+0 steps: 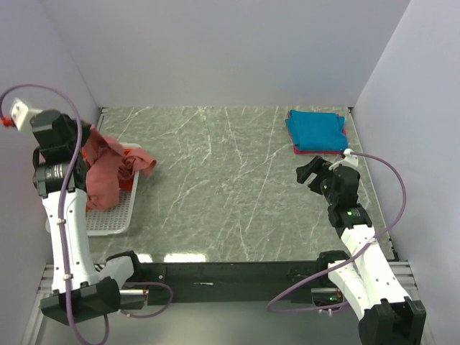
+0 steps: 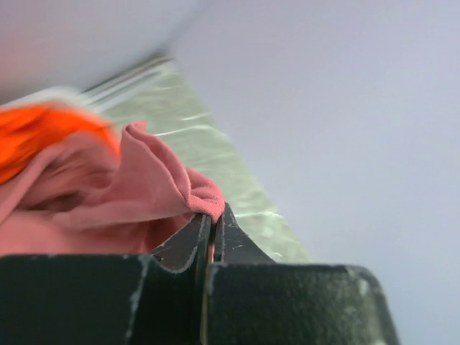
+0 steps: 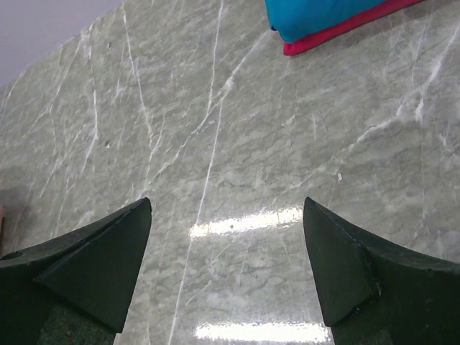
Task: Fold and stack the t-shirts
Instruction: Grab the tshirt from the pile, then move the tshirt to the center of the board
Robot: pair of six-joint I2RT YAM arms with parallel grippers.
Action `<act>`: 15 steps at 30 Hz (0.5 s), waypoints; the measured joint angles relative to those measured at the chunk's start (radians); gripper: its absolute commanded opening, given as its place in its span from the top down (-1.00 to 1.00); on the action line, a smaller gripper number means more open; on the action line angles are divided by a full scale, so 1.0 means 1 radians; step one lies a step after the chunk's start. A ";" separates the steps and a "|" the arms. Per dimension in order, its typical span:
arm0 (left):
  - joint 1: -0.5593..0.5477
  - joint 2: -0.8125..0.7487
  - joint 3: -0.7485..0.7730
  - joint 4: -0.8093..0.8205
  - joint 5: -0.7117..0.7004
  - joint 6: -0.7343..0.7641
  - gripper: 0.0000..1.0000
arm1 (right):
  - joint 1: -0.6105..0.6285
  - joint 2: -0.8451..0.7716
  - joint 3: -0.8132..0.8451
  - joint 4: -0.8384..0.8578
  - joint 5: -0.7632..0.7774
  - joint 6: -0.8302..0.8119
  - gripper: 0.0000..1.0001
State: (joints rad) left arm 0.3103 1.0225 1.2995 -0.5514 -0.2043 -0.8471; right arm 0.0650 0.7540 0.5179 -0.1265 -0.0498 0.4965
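Two fingers of my left gripper are pinched tight on a fold of the dusty salmon-red cloth t-shirt, which hangs bunched above the white plastic mesh basket. A bright orange t-shirt shows just behind the salmon cloth. My right gripper stands spread wide over the grey marble table, gripping nothing. Well apart from the basket, at the far right corner, the folded teal-blue t-shirt lies on the magenta t-shirt.
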 measured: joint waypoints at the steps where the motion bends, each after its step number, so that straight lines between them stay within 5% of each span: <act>1: -0.032 0.011 0.040 0.009 0.003 0.015 0.99 | 0.000 0.000 0.000 0.000 -0.001 0.000 -0.84; 7: -0.208 0.151 0.338 0.031 0.055 0.116 0.99 | 0.000 -0.022 0.000 0.000 -0.003 0.000 -0.84; 15: -0.460 0.391 0.759 0.115 0.290 0.200 0.99 | 0.000 -0.062 0.000 0.000 -0.010 0.000 -0.84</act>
State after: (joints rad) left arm -0.1493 1.4132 2.0583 -0.4366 0.0860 -0.6472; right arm 0.0650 0.6922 0.5179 -0.1268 -0.0601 0.4969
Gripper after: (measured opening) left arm 0.025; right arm 0.919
